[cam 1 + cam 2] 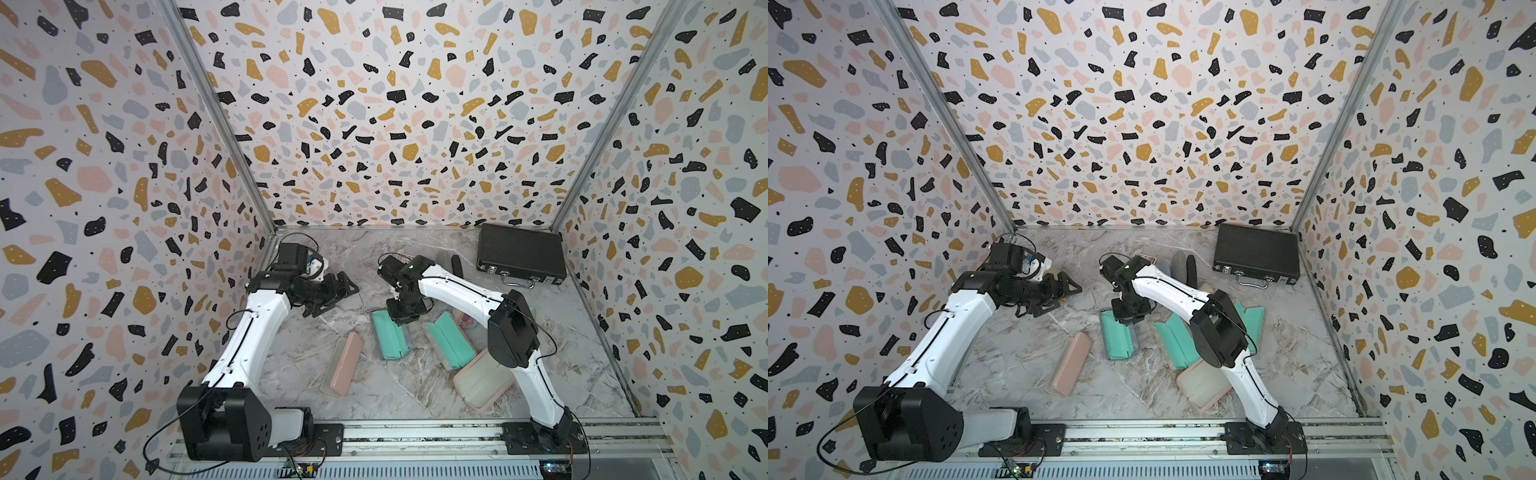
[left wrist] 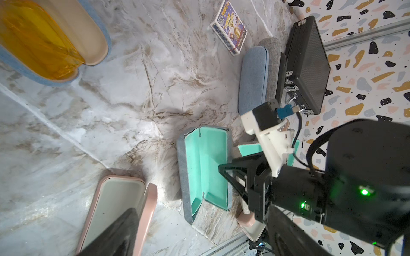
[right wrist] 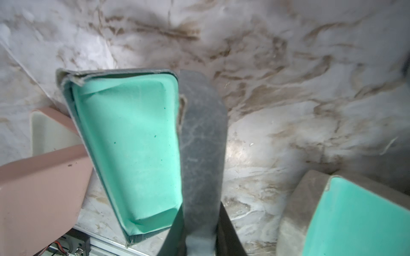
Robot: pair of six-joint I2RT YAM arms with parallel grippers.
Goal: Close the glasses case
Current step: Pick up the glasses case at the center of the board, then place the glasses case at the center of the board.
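- One bench [image 1: 561, 332], grey-white marble pattern, carrying everything listed below.
- One black briefcase [image 1: 521, 253] [image 1: 1258, 254], shut, lying flat in the far right corner with its handle toward the near side.
- One wide pink case [image 1: 482, 384], pale lining facing up, near right, partly under the right arm [image 1: 515, 332].
- One glasses case [image 1: 388, 336] [image 1: 1117, 336] [image 2: 206, 168] [image 3: 133, 144], grey outside with mint-green lining. It lies open at mid-bench, between the slim pink case on its left and the second mint-lined case on its right. Its grey flap [image 3: 202, 133] is raised along its right side.
- One second mint-lined case [image 1: 451, 343] [image 1: 1173, 340], open, lying on a diagonal.
- One slim pink case [image 1: 343, 368] [image 1: 1070, 363] [image 2: 115, 206]; the left wrist view shows it open with a cream lining.
- One blue-edged case [image 2: 97, 37], open, holding amber glasses [image 2: 40, 44]; seen in the left wrist view only.
- Two fabric cases, blue [image 2: 253, 79] and grey [image 2: 273, 57], shut, touching side by side, just beside the briefcase.
- One right hand [image 1: 402, 319] [image 3: 200, 212], pointing down at the far end of the glasses case. Its fingers [image 3: 228, 239] are drawn in on the grey flap, one against each face.
- One left hand [image 1: 332, 297] [image 1: 1055, 297], spread wide and holding nothing, hovering over the far left of the bench, apart from the glasses case.
- One card box [image 2: 229, 27], blue print, flat on the far bench.
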